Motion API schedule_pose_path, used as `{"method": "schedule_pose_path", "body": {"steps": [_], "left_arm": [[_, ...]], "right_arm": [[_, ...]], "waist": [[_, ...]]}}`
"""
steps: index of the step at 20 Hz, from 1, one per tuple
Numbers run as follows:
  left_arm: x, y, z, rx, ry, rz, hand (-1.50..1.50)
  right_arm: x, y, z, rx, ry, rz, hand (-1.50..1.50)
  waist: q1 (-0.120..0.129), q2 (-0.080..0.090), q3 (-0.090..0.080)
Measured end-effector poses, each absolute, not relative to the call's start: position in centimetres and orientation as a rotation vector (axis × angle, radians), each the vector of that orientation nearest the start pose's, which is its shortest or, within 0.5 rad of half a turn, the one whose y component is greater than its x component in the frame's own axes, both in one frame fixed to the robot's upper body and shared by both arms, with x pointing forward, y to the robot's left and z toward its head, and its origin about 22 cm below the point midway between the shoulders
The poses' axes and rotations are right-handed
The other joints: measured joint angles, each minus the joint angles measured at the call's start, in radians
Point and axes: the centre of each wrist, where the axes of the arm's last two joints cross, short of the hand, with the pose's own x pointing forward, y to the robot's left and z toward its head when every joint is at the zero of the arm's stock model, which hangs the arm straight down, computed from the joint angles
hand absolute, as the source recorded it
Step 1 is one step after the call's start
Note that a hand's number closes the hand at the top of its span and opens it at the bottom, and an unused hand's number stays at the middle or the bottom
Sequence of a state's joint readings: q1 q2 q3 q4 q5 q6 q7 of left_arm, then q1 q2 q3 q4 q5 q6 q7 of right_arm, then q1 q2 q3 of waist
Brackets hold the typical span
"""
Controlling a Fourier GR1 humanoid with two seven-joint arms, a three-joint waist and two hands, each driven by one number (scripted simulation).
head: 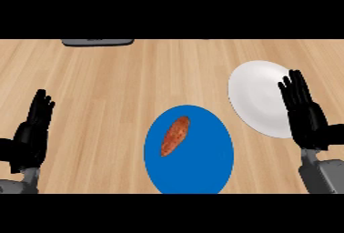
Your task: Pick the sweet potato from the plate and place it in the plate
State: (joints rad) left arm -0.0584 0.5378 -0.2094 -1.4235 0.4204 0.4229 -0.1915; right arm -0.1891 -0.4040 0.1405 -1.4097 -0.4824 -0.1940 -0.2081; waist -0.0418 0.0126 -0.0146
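**Right now the sweet potato is lying on the blue plate**

The sweet potato (175,136) is lying on the blue plate (201,173). It is long and thin, orange-brown, with darker spots and pointy ends. It is leaning a little, with its top end tipping to the right. It is sitting in the left half of the plate, away from the rim, and nothing is touching it.

The white plate (259,98) is sitting up and to the right of the blue one. The two plates are lying close together, but they are not touching. Nothing is lying on the white plate.

The right hand (306,113) is standing over the right side of the white plate and hiding part of its rim. Its fingers are pointing up, straight and close together, holding nothing. The left hand (32,132) is resting near the left edge, well apart from both plates. Its fingers are also pointing up, straight and relaxed, holding nothing.

A dark grey thing (98,42) is peeking in at the top edge; what it is cannot be told.

The wooden counter (107,86) is showing wide bare room between the left hand and the blue plate, and above both plates. The blue plate is running down to the bottom edge of the view.
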Motion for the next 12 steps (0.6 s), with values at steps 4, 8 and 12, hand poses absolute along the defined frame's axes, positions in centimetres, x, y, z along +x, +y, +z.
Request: {"method": "schedule_pose_path", "body": {"steps": [4, 8, 12], "left_arm": [[25.7, 30.1, 0.1, 0.345, -1.524, 0.026, 0.0], [25.1, 28.9, -1.1, 0.326, -1.427, -0.004, 0.0], [24.7, 28.1, -1.9, 0.291, -1.352, -0.007, 0.0]], "right_arm": [[28.8, -24.2, 4.3, 0.045, -1.733, -0.089, 1.5], [29.1, -22.6, 5.0, -0.11, -1.748, 0.124, 1.5], [28.3, -23.7, 3.1, -0.466, -1.735, 0.346, 1.5]], "waist": [[0.022, -0.009, 0.009], [0.032, -0.013, -0.008], [0.024, -0.017, -0.004]]}}
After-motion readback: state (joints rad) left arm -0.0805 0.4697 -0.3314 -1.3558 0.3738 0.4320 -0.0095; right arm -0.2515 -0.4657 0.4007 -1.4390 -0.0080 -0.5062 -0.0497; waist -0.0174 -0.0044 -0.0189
